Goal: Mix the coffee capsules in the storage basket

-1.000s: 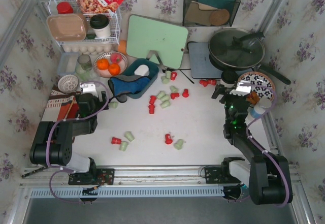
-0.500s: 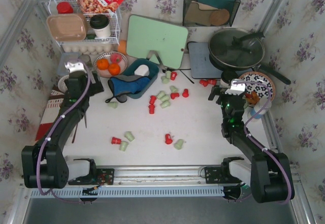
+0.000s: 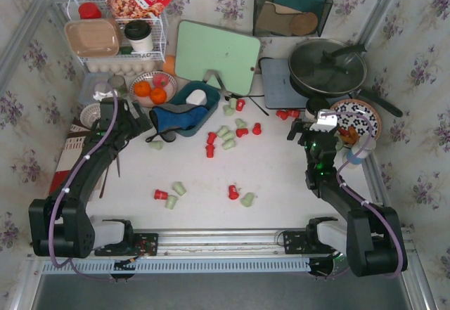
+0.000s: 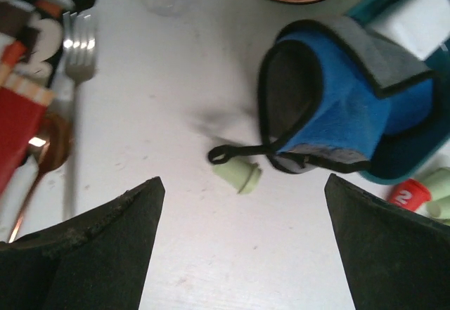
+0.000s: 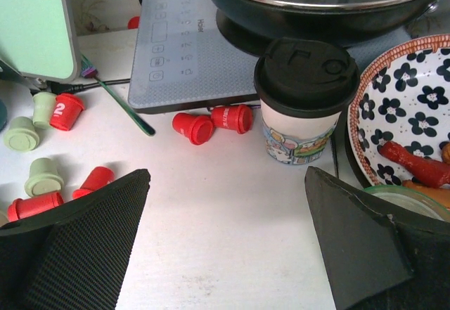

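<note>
Red and pale green coffee capsules lie scattered on the white table, none of them in the storage basket. The teal storage basket holds a blue oven mitt and a white object. My left gripper is open, just left of the mitt. One pale green capsule lies on the table ahead of its fingertips, by the mitt's loop. The basket's rim shows at the right of the left wrist view. My right gripper is open and empty above bare table, with two red capsules ahead of it.
A lidded paper cup and a flowered plate stand close to the right gripper. An induction hob with a pan lies behind. A fork lies left of the left gripper. A bowl of oranges and a green cutting board stand behind the basket.
The left arm unfolded from near its base and reached out. Its gripper then swung right toward the mitt and basket. The right gripper edged slightly left. Both stayed open.
</note>
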You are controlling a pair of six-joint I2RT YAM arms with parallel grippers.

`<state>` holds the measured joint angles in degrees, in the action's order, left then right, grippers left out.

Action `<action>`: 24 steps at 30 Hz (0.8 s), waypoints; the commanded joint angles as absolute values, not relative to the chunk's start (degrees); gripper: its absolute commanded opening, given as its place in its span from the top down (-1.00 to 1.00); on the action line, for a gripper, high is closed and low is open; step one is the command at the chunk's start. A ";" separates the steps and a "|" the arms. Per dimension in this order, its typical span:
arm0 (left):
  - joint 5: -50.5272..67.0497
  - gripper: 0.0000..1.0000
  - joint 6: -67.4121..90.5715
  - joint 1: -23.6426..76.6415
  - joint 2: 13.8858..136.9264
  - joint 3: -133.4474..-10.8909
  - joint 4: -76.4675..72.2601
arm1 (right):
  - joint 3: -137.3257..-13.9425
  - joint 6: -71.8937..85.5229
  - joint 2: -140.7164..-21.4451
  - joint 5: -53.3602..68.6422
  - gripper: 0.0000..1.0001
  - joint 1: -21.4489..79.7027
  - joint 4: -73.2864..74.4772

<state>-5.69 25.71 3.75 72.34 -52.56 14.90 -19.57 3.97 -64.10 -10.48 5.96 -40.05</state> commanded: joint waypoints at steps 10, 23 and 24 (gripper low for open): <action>4.09 -0.69 21.25 8.11 85.43 -56.76 0.98 | -20.85 3.21 -66.65 -9.15 -1.00 6.52 -40.37; 2.09 -0.09 21.68 9.42 93.40 -59.47 -1.81 | -21.50 1.43 -68.20 -10.54 -1.00 8.59 -40.49; 2.16 0.09 21.33 9.61 94.06 -59.68 -2.18 | -21.72 1.08 -68.28 -10.94 -1.00 9.01 -40.33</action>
<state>2.33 22.55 9.08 92.53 -59.20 1.89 -20.86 2.63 -68.01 -9.21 8.05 -39.11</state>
